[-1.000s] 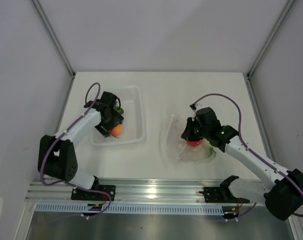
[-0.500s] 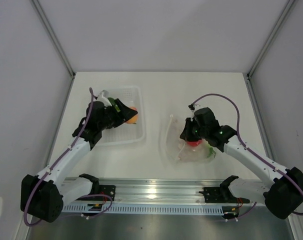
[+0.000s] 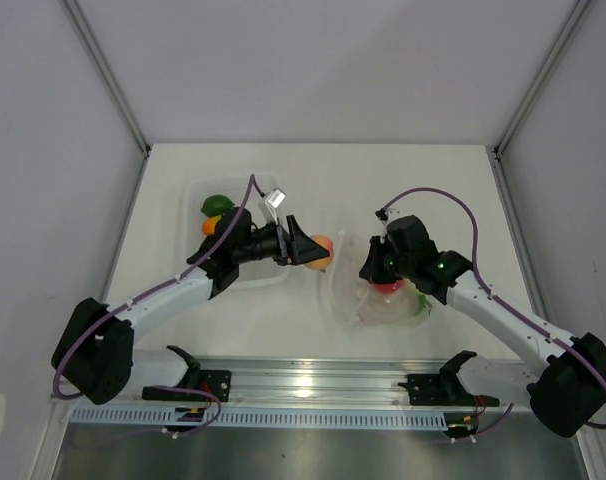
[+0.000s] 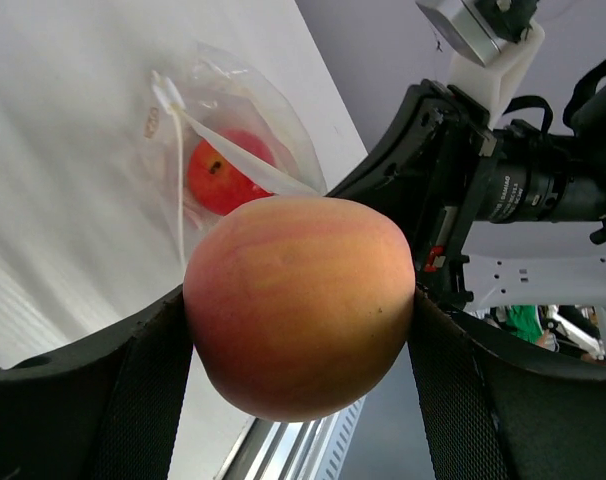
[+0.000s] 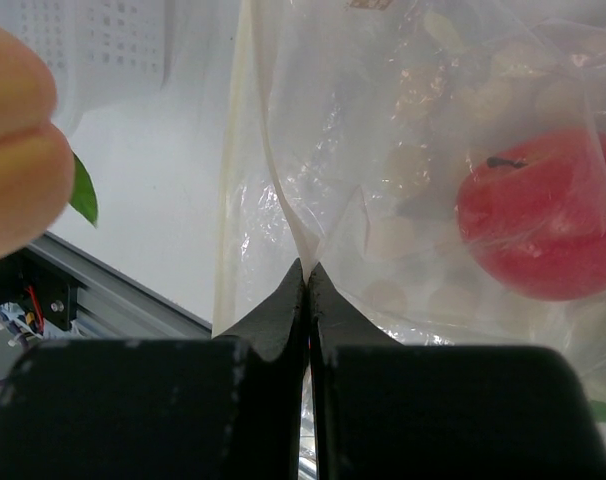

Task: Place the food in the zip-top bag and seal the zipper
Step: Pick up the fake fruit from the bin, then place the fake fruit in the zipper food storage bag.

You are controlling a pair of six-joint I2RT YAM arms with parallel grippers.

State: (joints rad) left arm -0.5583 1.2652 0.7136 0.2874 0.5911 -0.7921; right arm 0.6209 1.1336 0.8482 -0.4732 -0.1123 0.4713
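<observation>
My left gripper (image 3: 313, 250) is shut on the orange peach (image 3: 320, 249), which fills the left wrist view (image 4: 298, 300). It holds the peach in the air between the white tray (image 3: 279, 278) and the zip-top bag (image 3: 345, 290), just left of the bag's open edge. My right gripper (image 3: 373, 266) is shut on the bag's upper edge (image 5: 283, 215) and holds it lifted. A red fruit (image 5: 543, 215) lies inside the bag, with something green (image 3: 421, 303) beside it. A green fruit (image 3: 217, 204) and an orange-yellow one (image 3: 211, 225) remain in the tray.
The tray sits at the left of the white table, the bag right of centre. The aluminium rail (image 3: 303, 380) with both arm bases runs along the near edge. Grey walls close in the back and sides.
My left gripper lifted the peach out of the tray and carried it right, to just beside the bag's mouth. My right gripper stayed shut on the bag edge.
</observation>
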